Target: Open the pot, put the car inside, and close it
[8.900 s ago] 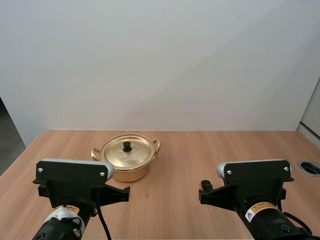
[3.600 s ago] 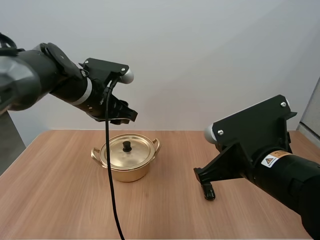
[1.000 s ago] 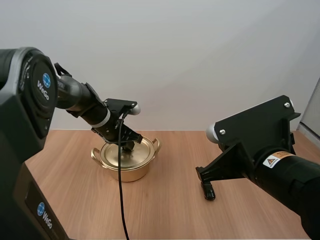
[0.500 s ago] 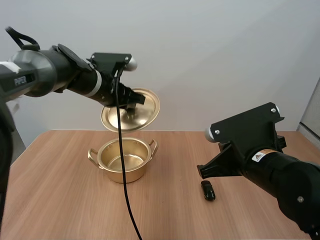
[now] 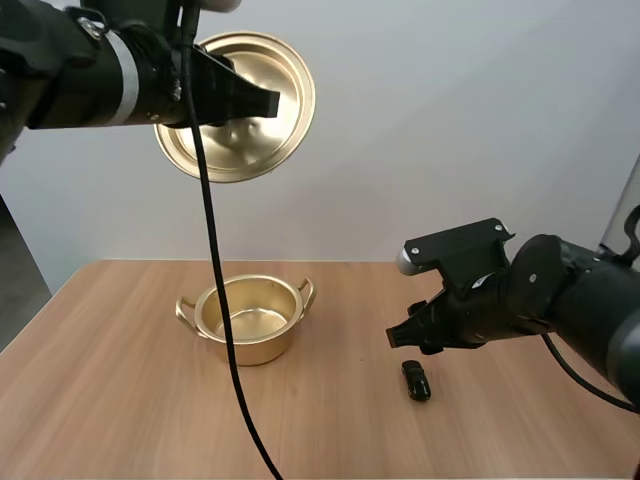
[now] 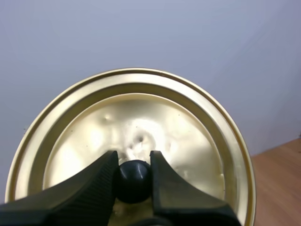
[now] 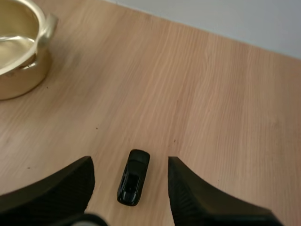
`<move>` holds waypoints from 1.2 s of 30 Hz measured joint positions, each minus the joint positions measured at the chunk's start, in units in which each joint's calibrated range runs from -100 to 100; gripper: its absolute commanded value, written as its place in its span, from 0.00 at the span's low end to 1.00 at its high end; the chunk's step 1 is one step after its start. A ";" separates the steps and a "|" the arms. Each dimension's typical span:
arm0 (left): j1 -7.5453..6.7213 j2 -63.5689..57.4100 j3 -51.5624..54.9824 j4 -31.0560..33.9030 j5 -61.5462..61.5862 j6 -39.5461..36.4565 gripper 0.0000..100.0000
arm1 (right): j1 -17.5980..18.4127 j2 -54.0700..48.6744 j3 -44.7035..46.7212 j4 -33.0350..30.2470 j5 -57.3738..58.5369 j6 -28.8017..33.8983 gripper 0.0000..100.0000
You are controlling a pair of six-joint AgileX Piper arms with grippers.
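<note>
Left arm (image 5: 80, 65) raised high, left gripper (image 6: 134, 161) pinching lid (image 6: 178, 132) by knob (image 6: 134, 178), lid tilted, well above open pot (image 5: 250, 345), right gripper (image 7: 130, 162) low, fingers wide over car (image 7: 133, 182).

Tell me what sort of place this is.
Probably a robot test bench, not a kitchen: a plain wooden table, the left gripper holding the lid high above the open pot, and the right gripper open over a small black car.

Left claw (image 6: 133, 162) aloft; right claw (image 7: 129, 164) agape.
</note>
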 measured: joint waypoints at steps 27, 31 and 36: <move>0.00 -8.19 -0.10 0.00 4.73 -1.30 0.00 | 0.00 20.00 -0.15 4.33 -7.17 -8.97 0.74; 0.00 -8.19 -0.10 0.00 5.19 -1.30 0.00 | 0.00 22.40 -0.15 4.59 -8.74 -10.79 0.74; 0.00 -8.19 -0.10 0.00 5.19 -1.30 0.00 | 0.00 25.15 -0.15 4.59 -11.92 -11.15 0.74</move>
